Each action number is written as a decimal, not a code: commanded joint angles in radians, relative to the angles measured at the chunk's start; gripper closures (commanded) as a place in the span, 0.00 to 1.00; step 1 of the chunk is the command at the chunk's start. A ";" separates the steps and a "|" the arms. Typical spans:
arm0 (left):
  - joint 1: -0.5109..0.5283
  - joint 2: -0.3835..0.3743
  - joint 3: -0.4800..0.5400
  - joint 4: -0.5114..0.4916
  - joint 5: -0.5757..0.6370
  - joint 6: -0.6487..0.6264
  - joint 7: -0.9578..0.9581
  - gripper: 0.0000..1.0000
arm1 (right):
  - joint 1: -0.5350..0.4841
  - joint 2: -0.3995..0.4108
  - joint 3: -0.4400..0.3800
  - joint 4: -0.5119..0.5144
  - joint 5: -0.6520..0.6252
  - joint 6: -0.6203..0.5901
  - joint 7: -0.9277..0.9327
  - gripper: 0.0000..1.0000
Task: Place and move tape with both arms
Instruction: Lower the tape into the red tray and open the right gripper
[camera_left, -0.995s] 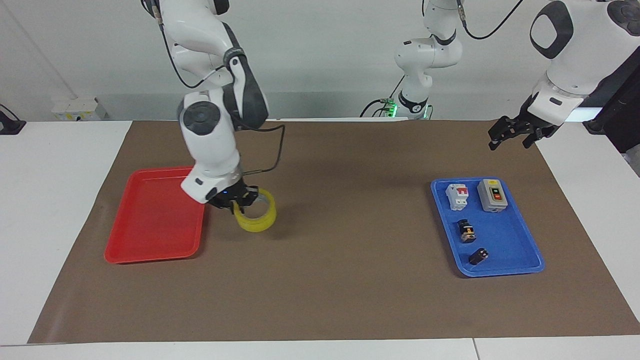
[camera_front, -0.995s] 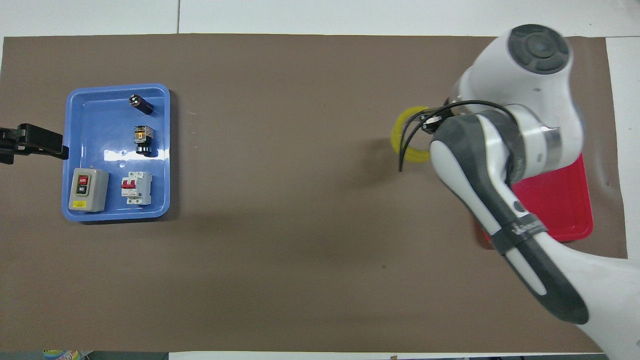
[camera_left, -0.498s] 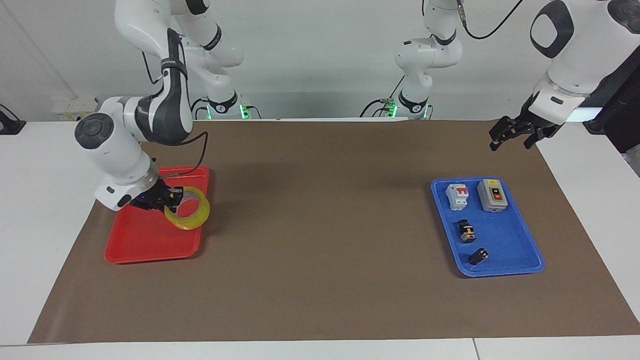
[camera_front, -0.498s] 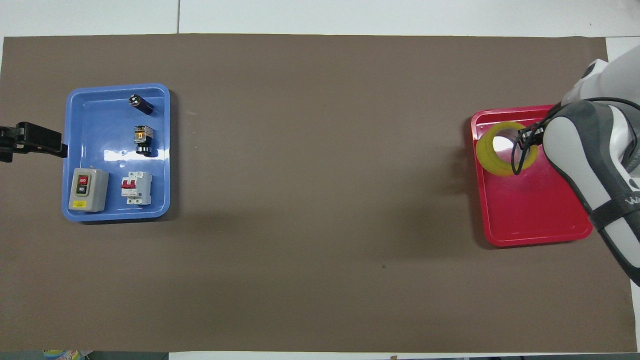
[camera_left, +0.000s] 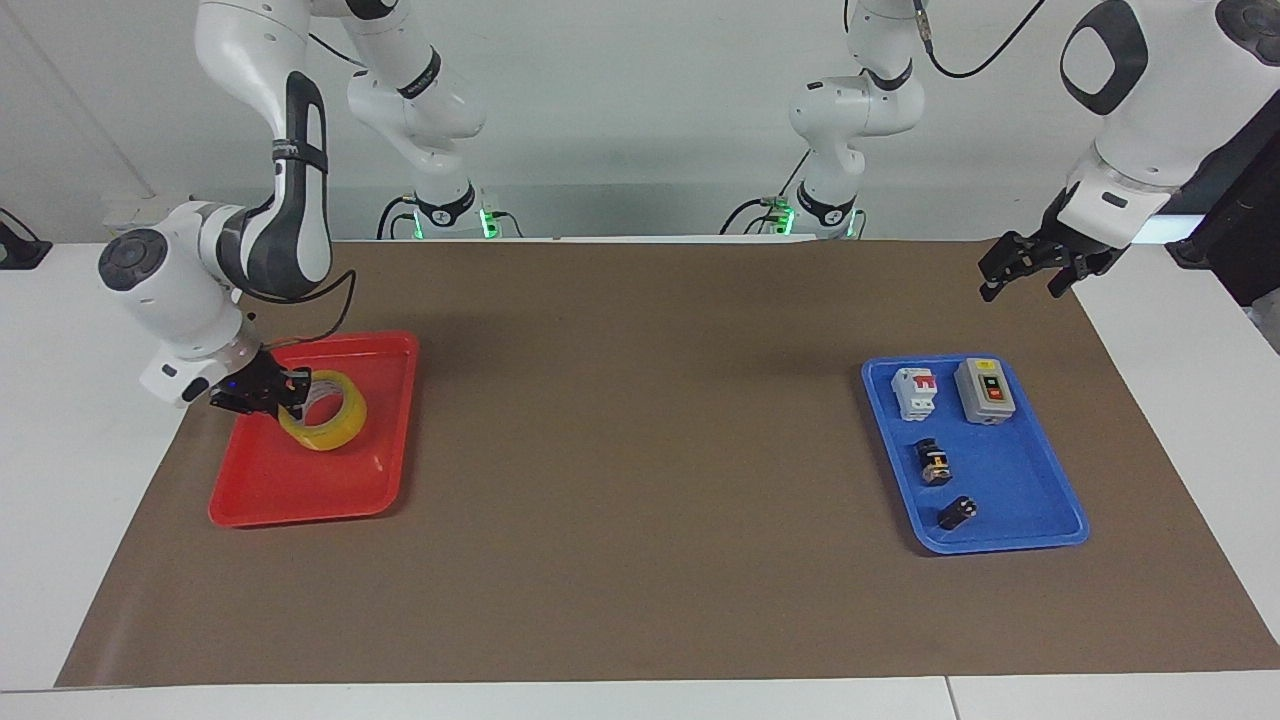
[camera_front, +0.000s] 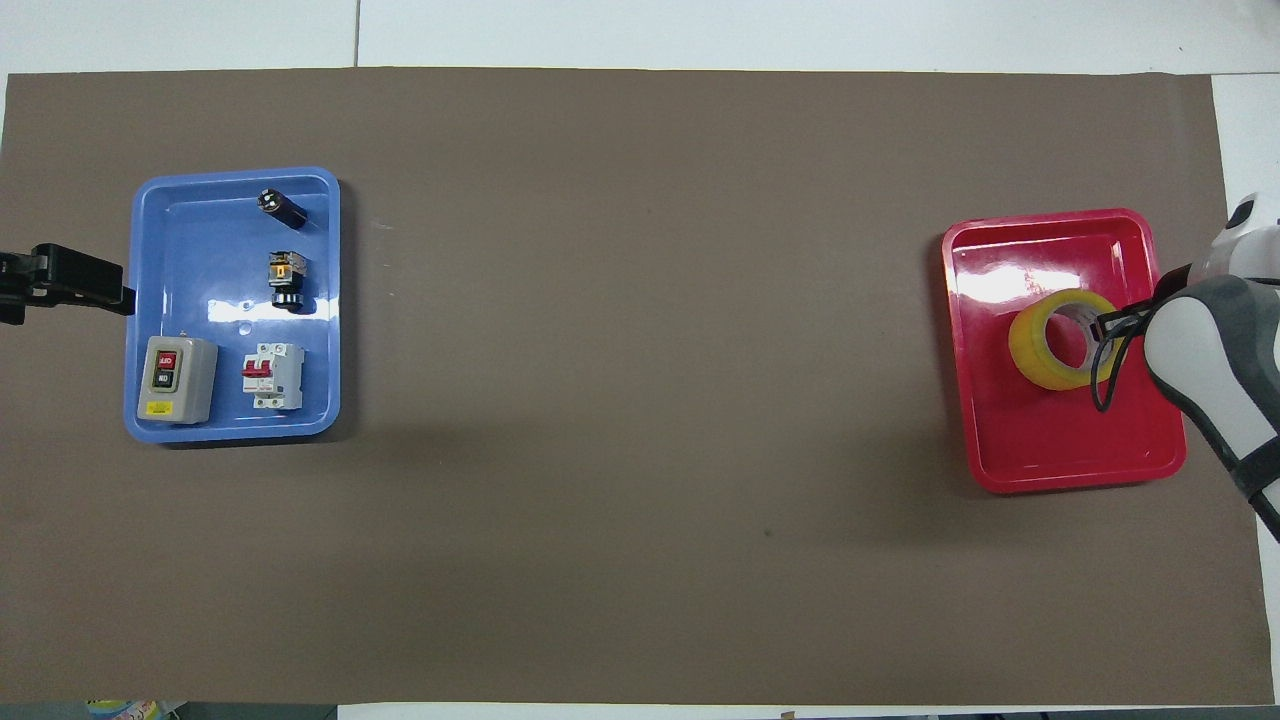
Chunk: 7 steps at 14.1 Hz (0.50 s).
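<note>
Yellow tape (camera_left: 325, 424), red tray (camera_left: 300, 490), blue tray (camera_left: 1010, 535).

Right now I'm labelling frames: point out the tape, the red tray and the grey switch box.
tape (camera_left: 338, 432), facing view, yellow outer band.
red tray (camera_left: 300, 495), facing view, bare floor.
grey switch box (camera_front: 193, 385), overhead view, grey top face.

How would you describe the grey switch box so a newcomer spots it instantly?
Find the blue tray toward the left arm's end of the table. The grey switch box sits in its corner nearest the robots, beside the white breaker. It is the tray's largest item, the only grey one, with a red and a black button on top.
</note>
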<state>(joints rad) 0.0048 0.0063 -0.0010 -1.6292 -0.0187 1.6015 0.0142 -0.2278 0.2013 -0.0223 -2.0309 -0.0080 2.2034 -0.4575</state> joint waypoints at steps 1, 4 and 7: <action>-0.003 -0.016 0.007 -0.014 -0.010 0.015 0.010 0.00 | -0.028 -0.031 0.016 -0.057 -0.001 0.059 -0.035 1.00; -0.003 -0.016 0.007 -0.014 -0.010 0.015 0.010 0.00 | -0.036 -0.005 0.018 -0.057 0.003 0.088 -0.027 1.00; -0.003 -0.016 0.007 -0.014 -0.010 0.015 0.010 0.00 | -0.035 0.006 0.018 -0.067 0.008 0.104 -0.027 1.00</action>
<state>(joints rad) 0.0048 0.0063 -0.0010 -1.6292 -0.0187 1.6019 0.0142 -0.2435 0.2140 -0.0213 -2.0783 -0.0077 2.2848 -0.4688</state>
